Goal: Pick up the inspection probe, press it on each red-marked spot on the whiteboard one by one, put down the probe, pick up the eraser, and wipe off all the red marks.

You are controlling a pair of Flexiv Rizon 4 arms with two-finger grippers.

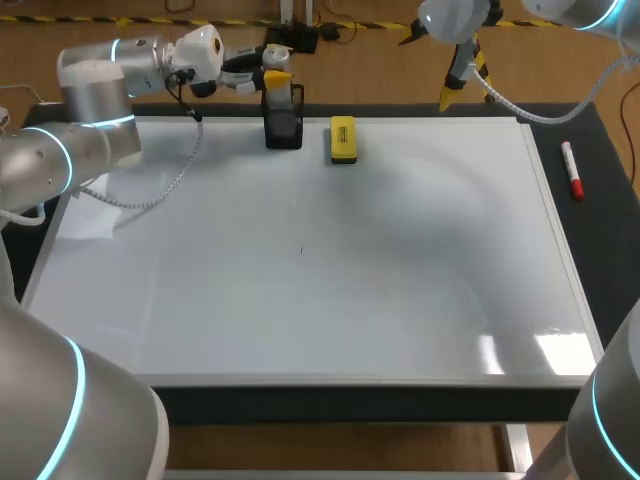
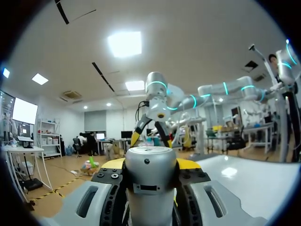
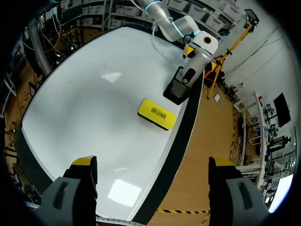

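Observation:
My left gripper (image 1: 276,80) is at the whiteboard's far edge, opening around the silver inspection probe (image 2: 150,181), which fills the gap between its yellow tips. The probe (image 3: 189,70) hangs upright with its lower end at the black mesh holder (image 1: 284,128); I cannot tell whether it rests inside. The yellow eraser (image 1: 343,139) lies flat on the whiteboard (image 1: 300,300) just right of the holder. My right gripper (image 3: 153,172) is open and empty, high above the board's far right side, with the eraser (image 3: 157,113) ahead of it. No red marks show on the board.
A red marker pen (image 1: 572,170) lies on the dark mat off the whiteboard's right edge. A tiny dark speck (image 1: 301,250) sits near the board's middle. The holder (image 3: 175,90) stands at the board's far rim.

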